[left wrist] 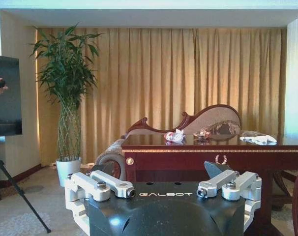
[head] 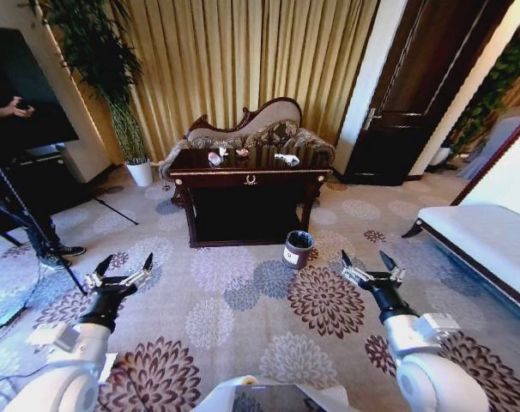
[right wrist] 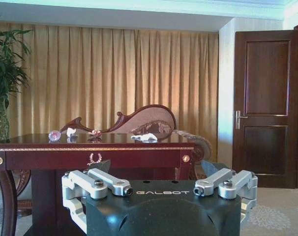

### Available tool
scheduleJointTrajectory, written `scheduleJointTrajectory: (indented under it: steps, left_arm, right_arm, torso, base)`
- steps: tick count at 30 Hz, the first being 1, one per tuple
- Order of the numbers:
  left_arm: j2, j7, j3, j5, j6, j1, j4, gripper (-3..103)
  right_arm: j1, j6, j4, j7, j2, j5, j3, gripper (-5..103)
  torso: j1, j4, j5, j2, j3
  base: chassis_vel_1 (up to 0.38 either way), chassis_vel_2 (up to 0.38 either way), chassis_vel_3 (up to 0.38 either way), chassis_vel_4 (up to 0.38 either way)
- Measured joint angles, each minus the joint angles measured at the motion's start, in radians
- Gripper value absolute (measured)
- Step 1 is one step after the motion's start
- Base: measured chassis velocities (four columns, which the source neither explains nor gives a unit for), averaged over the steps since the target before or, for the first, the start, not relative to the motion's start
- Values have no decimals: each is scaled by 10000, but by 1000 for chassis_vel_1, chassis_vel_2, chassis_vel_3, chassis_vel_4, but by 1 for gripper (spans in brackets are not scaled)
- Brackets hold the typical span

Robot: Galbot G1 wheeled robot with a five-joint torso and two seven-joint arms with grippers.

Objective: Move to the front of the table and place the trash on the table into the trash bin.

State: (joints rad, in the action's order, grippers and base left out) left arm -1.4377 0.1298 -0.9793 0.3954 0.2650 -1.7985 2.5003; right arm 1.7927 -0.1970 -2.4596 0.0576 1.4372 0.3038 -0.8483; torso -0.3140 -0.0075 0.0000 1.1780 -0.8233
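Observation:
The dark glossy table [head: 247,178] with a gold emblem stands ahead across the carpet, well out of reach of both arms. On its top lie a small bottle with a red-and-white label [head: 214,158] and white crumpled paper scraps [head: 287,159]. The small round trash bin [head: 298,249] sits on the floor at the table's front right corner. My left gripper [head: 123,275] and right gripper [head: 371,268] point forward above table height, both open and holding nothing. The left wrist view shows the table [left wrist: 213,152], bottle [left wrist: 174,136] and a paper scrap [left wrist: 258,139]; the right wrist view shows the table [right wrist: 90,147] and a scrap [right wrist: 146,137].
A carved sofa [head: 260,129] stands behind the table. A plant in a white pot [head: 140,172] is at the back left, a tripod [head: 37,232] and a person's legs at the left, a white bench [head: 492,240] at the right, a dark door [head: 414,103] beyond.

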Motion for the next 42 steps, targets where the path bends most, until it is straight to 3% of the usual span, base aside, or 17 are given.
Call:
scheduleJointTrajectory:
  steps: [17, 42]
  left_arm:
    - [-25, 75, -52, -24, -226, -143, -4, 100]
    - [-136, 192, -59, -28, -443, -282, 0, 100]
  right_arm:
    - [16, 39, 21, 110, -21, -5, 12, 100]
    - [138, 228, 116, 212, 79, -61, 31, 100]
  torso:
    - [-1, 3, 2, 0, -2]
    - [2, -1, 6, 0, -1]
  base:
    - [-208, 211, 201, -184]
    - [-355, 356, 352, -356]
